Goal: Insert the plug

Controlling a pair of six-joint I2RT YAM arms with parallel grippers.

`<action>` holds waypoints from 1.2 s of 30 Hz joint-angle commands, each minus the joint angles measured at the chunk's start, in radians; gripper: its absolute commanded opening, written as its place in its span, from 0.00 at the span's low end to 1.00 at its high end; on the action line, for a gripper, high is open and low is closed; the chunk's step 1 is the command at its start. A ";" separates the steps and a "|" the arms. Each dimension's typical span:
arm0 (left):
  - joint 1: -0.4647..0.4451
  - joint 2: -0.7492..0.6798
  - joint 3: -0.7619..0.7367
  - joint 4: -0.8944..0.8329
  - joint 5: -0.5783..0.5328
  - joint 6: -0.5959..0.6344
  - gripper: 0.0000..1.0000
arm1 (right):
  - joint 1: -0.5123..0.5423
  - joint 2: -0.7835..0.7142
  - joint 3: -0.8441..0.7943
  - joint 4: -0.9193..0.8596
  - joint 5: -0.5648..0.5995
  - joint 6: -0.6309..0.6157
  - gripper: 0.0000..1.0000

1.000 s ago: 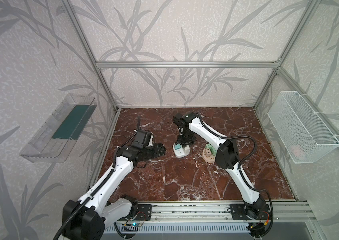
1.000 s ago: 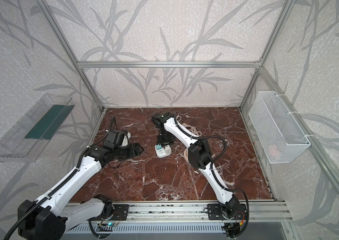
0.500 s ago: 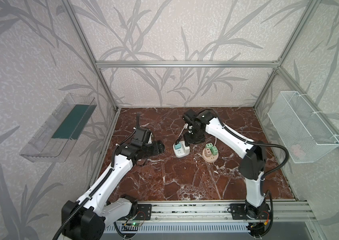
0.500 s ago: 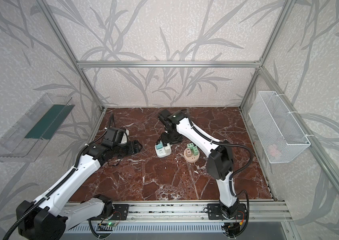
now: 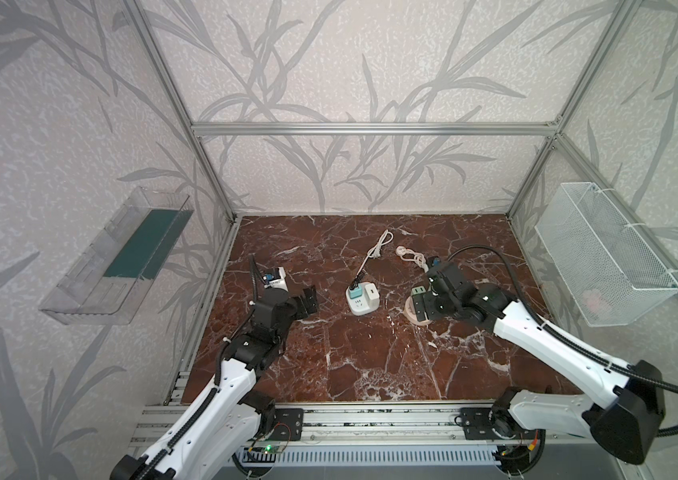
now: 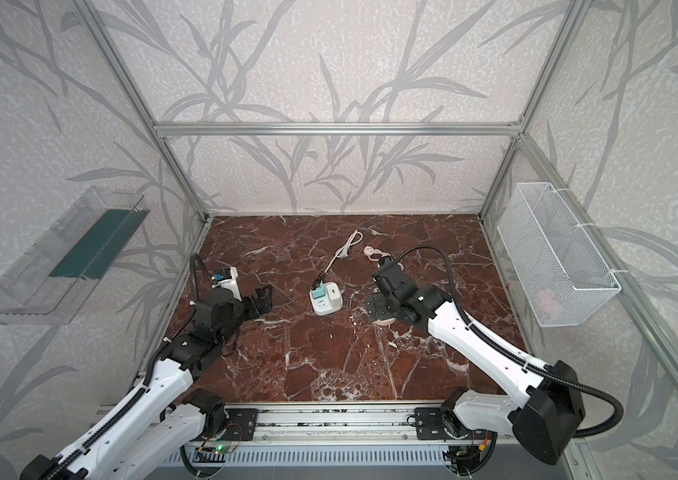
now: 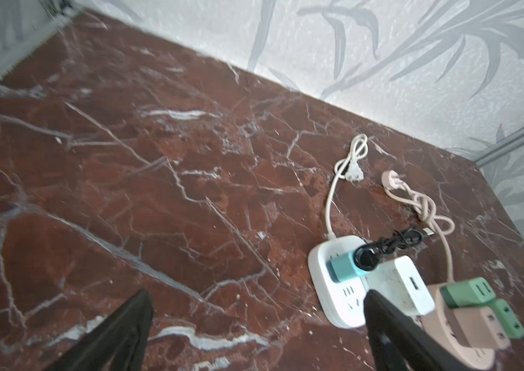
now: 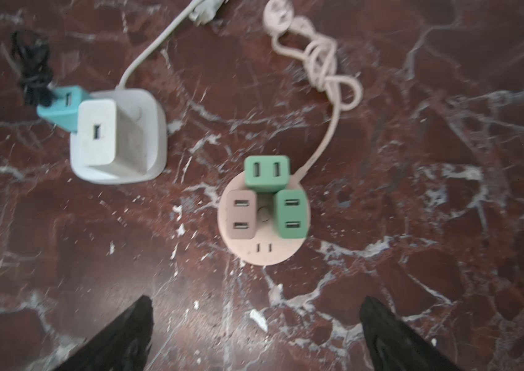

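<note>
A white square power strip (image 5: 360, 309) (image 6: 326, 308) lies mid-floor. A teal plug (image 7: 344, 266) (image 8: 61, 109) with a black cable and a white charger (image 7: 398, 286) (image 8: 103, 138) stand seated in it. Just to its right is a round pink power strip (image 8: 264, 253) (image 7: 466, 337) carrying two green adapters (image 8: 266, 173) and a pink one (image 8: 240, 214). My right gripper (image 5: 420, 305) (image 8: 257, 302) hovers over the pink strip, open and empty. My left gripper (image 5: 307, 300) (image 7: 258, 298) is open and empty, left of the white strip.
The white strip's cord ends in a loose plug (image 7: 355, 175) toward the back wall. Beside it lies the pink strip's knotted cord (image 7: 421, 208). A wire basket (image 5: 603, 253) hangs on the right wall and a clear tray (image 5: 121, 253) on the left wall.
My right gripper has drawn back from the white power strip to the right, over the pink strip, and opened. My left gripper has pulled back slightly and opened wider.
</note>
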 commanded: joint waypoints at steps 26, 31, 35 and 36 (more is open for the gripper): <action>0.368 0.665 -0.177 1.020 -0.241 0.298 0.99 | -0.057 -0.115 -0.262 0.349 0.343 -0.228 0.99; 0.359 0.804 -0.128 1.084 -0.032 0.421 0.99 | -0.123 -0.096 -0.358 0.615 0.422 -0.400 0.99; 0.355 0.831 -0.148 1.172 -0.071 0.425 0.99 | -0.274 0.021 -0.485 1.028 0.348 -0.456 0.99; 0.356 0.791 -0.147 1.103 -0.074 0.405 0.99 | -0.318 0.082 -0.527 1.165 0.305 -0.455 0.99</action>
